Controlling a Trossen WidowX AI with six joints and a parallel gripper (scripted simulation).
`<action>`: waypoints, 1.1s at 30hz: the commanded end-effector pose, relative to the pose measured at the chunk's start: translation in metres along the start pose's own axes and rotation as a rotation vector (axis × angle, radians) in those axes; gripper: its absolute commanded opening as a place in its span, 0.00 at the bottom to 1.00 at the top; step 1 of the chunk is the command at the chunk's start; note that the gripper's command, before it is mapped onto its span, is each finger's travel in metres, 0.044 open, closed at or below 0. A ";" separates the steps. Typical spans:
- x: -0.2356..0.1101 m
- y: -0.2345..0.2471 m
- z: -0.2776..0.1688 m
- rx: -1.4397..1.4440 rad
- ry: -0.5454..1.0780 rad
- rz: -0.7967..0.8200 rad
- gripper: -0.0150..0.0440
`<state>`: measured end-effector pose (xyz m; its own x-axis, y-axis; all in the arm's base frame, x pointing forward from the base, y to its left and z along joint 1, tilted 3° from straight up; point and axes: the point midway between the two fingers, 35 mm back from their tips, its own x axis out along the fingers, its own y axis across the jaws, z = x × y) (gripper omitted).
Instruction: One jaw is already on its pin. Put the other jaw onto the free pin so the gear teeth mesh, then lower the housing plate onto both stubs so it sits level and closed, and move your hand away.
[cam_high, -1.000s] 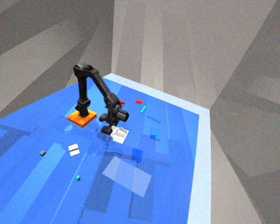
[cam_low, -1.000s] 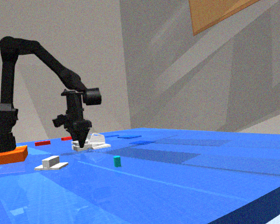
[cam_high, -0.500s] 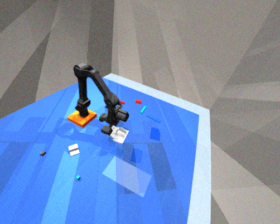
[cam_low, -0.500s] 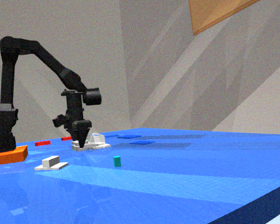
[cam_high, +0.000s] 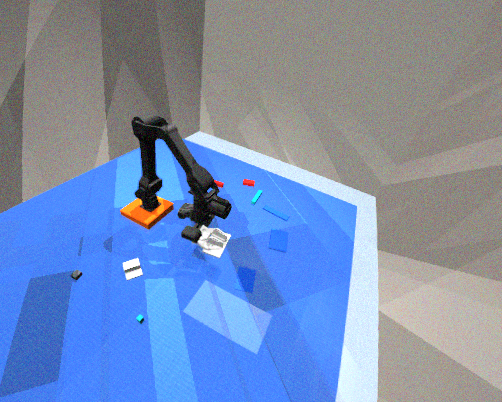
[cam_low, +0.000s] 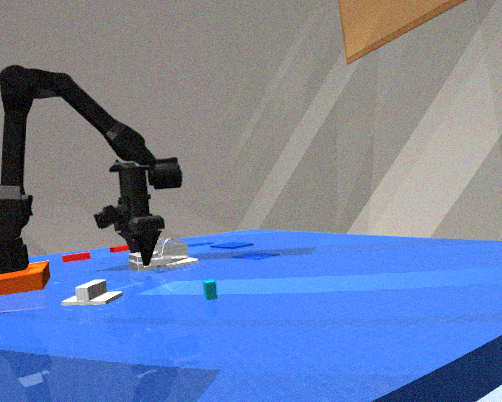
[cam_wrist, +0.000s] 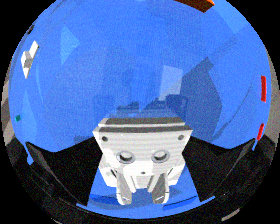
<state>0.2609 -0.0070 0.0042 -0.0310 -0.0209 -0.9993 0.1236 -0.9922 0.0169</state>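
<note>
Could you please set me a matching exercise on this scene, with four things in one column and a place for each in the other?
Things:
1. Orange base plate
2. Housing plate with two round holes
3. Small teal block
4. Gripper

Places:
A. Around the white assembly, one finger on each side
B. Under the foot of the arm
C. Between the gripper's fingers
D. Standing on the blue table top, apart from the white parts

Right pairs: 1-B, 2-C, 3-D, 4-A.
</note>
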 end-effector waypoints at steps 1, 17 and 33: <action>-0.001 0.000 -0.001 0.000 0.001 -0.002 0.85; -0.002 0.000 -0.001 0.000 0.001 -0.002 0.85; 0.003 0.000 -0.001 0.000 0.001 -0.002 0.85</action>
<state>0.2610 -0.0074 0.0043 -0.0322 -0.0196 -0.9993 0.1240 -0.9922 0.0155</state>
